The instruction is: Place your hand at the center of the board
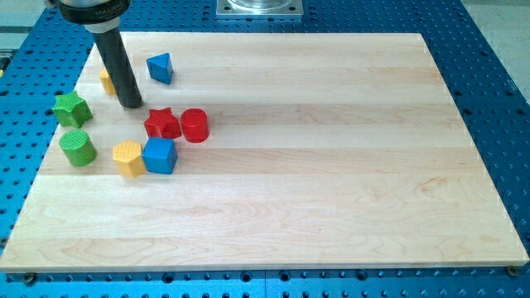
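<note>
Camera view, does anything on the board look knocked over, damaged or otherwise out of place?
Nothing looks damaged or tipped. All the blocks crowd the view's left side of the board. My tip sits among them, partly hiding a yellow block, with the red star just to its right, well away from the board's center.

Wooden board point(331, 165) (pale maple) carries coloured blocks point(159, 155) at the view's left.

Obstacles: red star block point(162, 123), red cylinder block point(195, 125), blue cube block point(160, 155) near the board point(331, 207)'s left edge.
Free room: middle through right edge.
</note>
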Controlling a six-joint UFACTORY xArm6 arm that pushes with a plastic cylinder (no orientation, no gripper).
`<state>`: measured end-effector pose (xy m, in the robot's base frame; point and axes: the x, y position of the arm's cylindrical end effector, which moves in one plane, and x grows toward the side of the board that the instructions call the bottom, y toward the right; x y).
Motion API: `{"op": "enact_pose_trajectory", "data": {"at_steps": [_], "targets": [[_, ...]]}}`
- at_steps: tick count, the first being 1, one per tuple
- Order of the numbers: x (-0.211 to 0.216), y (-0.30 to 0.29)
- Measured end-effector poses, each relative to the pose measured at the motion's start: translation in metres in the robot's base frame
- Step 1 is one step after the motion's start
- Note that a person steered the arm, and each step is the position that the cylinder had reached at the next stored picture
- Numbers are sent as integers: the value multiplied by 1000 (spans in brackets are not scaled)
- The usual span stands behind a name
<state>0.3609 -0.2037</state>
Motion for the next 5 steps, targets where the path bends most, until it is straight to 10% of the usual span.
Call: {"op": "enact_pose_trajectory", "data": {"at_steps": [2, 5], "targets": [[-19, 0], [19, 175]]}}
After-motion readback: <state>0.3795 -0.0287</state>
